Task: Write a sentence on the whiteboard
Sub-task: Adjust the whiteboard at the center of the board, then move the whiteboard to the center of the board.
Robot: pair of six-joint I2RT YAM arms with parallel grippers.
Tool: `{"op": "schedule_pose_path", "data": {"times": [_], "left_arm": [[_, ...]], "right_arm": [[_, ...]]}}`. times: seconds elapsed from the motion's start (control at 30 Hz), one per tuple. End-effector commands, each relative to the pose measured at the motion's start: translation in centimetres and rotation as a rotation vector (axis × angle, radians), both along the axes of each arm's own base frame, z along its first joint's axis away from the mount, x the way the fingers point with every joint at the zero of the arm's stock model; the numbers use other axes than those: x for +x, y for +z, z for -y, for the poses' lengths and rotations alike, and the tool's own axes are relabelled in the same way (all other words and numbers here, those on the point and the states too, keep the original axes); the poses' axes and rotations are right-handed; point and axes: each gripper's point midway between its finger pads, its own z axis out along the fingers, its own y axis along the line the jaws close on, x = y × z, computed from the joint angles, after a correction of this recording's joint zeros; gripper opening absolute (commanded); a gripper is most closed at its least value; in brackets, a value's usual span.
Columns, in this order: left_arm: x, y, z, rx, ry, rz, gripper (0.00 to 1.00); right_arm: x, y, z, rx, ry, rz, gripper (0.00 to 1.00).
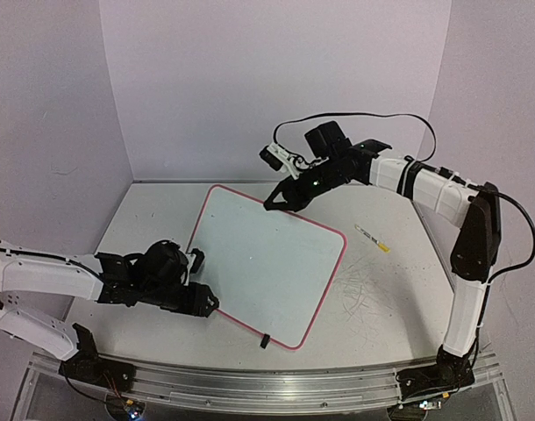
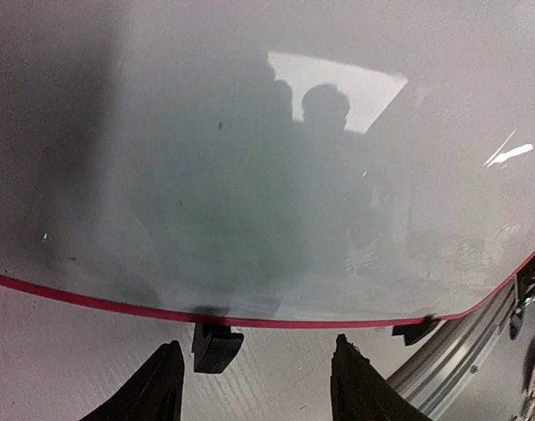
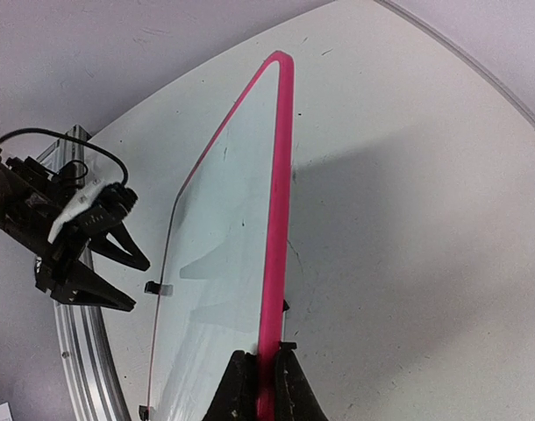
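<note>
At the lower left of the top view, the left end effector (image 2: 259, 386) lies low over the table (image 1: 153, 219). Its fingers are spread and hold nothing, just short of the pink rim of the whiteboard (image 1: 267, 263) and beside a small black clip (image 2: 217, 344) under that rim. The whiteboard sits mid-table, turned at an angle, and its face is blank as far as can be seen; no sentence shows. At upper centre, the right end effector (image 3: 260, 386) is pressed together on the far edge of the rim, pinching it. The step looks to be settling the whiteboard for writing. To do that well, the pinch should stay square on the rim and move slowly, while the left fingers keep off the clip. A marker (image 1: 373, 239) lies on the table right of the whiteboard, apart from it, with grey scribbles (image 1: 362, 289) near. Open room is widest at the right and upper left, while the rail (image 1: 250, 386) runs close to the whiteboard's bottom corner.
</note>
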Motion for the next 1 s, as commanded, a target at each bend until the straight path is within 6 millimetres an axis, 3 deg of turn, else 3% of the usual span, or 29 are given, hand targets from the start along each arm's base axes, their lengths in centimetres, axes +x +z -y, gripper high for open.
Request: {"op": "schedule_pose_path", "data": {"times": [0.0, 0.13, 0.3, 0.6, 0.8, 0.97], "left_arm": [[0.1, -1.7, -1.5, 0.162, 0.046, 0.000, 0.58], [0.0, -2.4, -1.4, 0.197, 0.023, -0.008, 0.61], [1.7, -2.0, 0.3, 0.238, -0.019, 0.049, 0.58], [2.6, -3.0, 1.9, 0.293, -0.078, 0.056, 0.29], [2.9, -4.5, 1.7, 0.343, -0.060, 0.054, 0.16], [4.1, -5.1, 1.4, 0.359, 0.034, 0.089, 0.07]], "right_arm": [[0.7, -4.3, 2.7, -0.177, -0.044, -0.004, 0.08], [0.7, -4.5, 2.9, -0.188, -0.044, 0.003, 0.08], [0.4, -4.7, 2.6, -0.176, -0.026, -0.013, 0.08], [0.4, -3.4, 2.9, -0.166, -0.040, 0.010, 0.11], [0.7, -1.9, 3.0, -0.143, -0.083, 0.018, 0.29], [3.8, 1.3, 5.3, -0.148, -0.353, 0.070, 0.54]]}}
